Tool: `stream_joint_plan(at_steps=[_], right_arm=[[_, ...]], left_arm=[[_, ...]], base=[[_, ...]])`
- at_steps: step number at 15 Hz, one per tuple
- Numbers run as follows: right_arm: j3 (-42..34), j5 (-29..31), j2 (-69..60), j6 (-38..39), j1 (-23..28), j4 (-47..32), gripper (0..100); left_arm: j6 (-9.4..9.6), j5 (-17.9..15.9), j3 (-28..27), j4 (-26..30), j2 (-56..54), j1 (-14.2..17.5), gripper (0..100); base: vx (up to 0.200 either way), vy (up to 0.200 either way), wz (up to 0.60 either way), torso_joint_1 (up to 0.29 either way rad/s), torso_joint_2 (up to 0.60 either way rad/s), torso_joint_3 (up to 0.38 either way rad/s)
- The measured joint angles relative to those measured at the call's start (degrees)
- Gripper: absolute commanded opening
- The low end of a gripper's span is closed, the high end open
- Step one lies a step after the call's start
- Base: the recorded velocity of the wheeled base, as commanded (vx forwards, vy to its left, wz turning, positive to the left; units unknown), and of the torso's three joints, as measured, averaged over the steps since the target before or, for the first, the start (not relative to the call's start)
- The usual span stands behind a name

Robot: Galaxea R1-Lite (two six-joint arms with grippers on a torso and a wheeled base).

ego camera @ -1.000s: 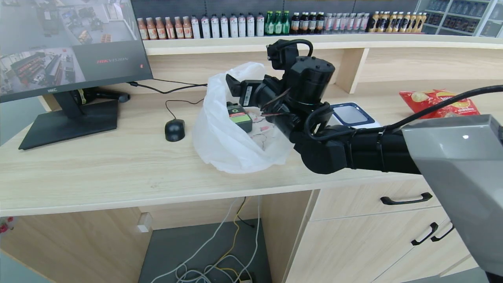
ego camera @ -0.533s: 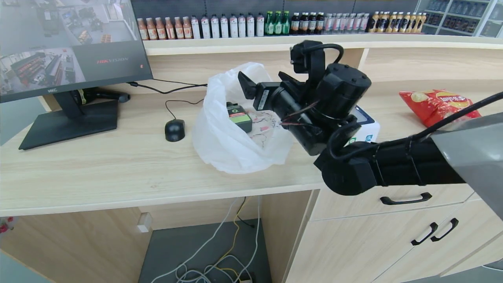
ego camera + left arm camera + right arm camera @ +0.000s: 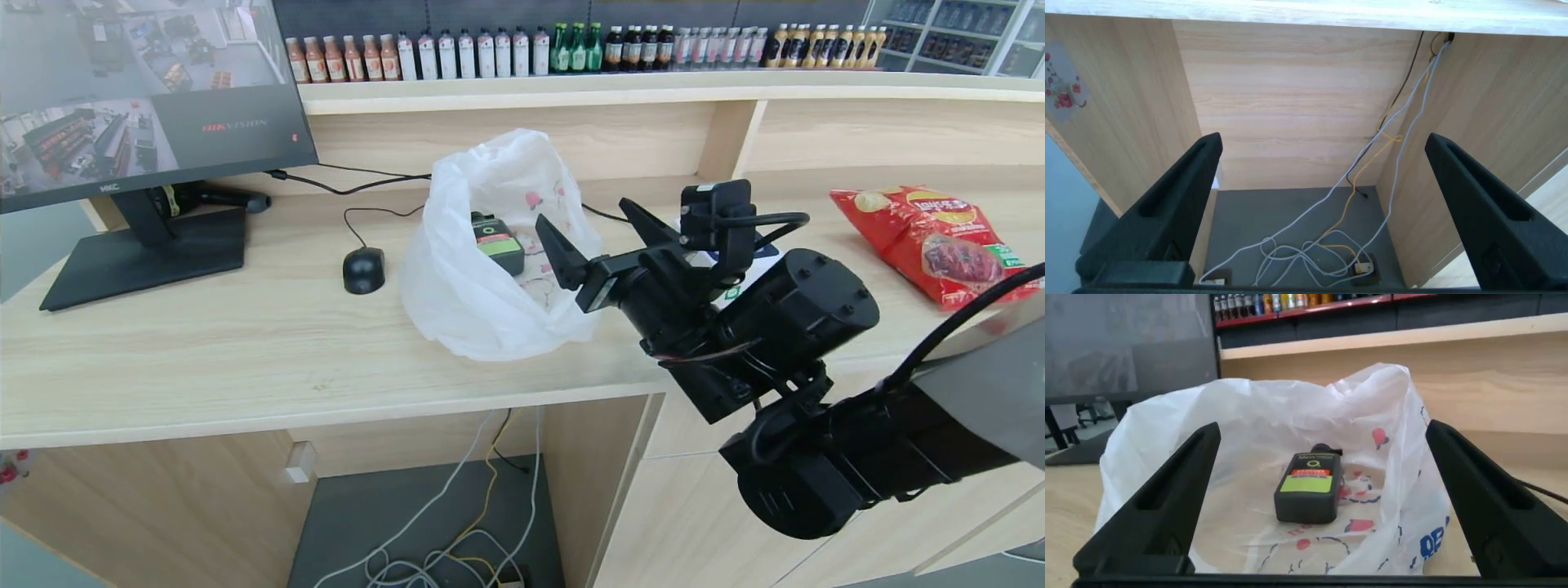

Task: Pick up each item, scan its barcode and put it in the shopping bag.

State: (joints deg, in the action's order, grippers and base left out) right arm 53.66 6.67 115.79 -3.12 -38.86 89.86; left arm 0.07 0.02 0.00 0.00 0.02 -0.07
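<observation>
wooden counter (image 3: 204, 351) | bottle shelf (image 3: 490, 88) behind | monitor (image 3: 139, 90) | cables (image 3: 457, 547) on grey floor (image 3: 351, 523)

shopping bag (image 3: 478, 314): thin glossy plastic | counter (image 3: 204, 351): matt pale wood

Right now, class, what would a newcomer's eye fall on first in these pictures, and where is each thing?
The black right pincer, jaws wide apart, hangs facing the white shopping bag in the middle of the counter. Inside the bag lies a small dark pack with a green label. A red crisp packet lies flat at the counter's right end.
</observation>
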Motion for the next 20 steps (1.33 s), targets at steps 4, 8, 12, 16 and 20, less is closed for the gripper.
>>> stream_joint_plan(at_steps=[4, 8, 12, 16, 20], right_arm=[[-1.93, -0.02, -2.19, -0.84, 0.06, 0.09, 100], [-1.77, 0.24, -2.22, -0.9, -1.51, 0.09, 100], [-1.71, 0.22, -2.01, -0.82, -1.71, 0.2, 100], [-1.96, 0.41, -1.58, -0.79, -1.99, 0.06, 100], [-1.84, 0.68, -1.49, -0.71, -2.39, 0.09, 100]], left_arm=[[-0.07, 0.0, 0.0, 0.0, 0.0, -0.02, 100], [-0.26, 0.0, 0.0, 0.0, 0.0, 0.05, 100], [-0.26, 0.07, 0.0, 0.05, 0.0, -0.06, 100], [-0.4, 0.02, 0.0, 0.05, 0.0, 0.05, 100], [-0.73, 0.05, 0.0, 0.07, 0.0, 0.07, 100]], base=[[0.0, 0.0, 0.0, 0.0, 0.0, 0.0], [0.0, -0.1, 0.0, 0.001, 0.0, 0.002], [0.0, -0.2, 0.0, 0.0, 0.0, 0.005], [0.0, -0.2, 0.0, 0.004, 0.0, 0.004], [0.0, -0.2, 0.0, 0.006, 0.0, 0.002]])
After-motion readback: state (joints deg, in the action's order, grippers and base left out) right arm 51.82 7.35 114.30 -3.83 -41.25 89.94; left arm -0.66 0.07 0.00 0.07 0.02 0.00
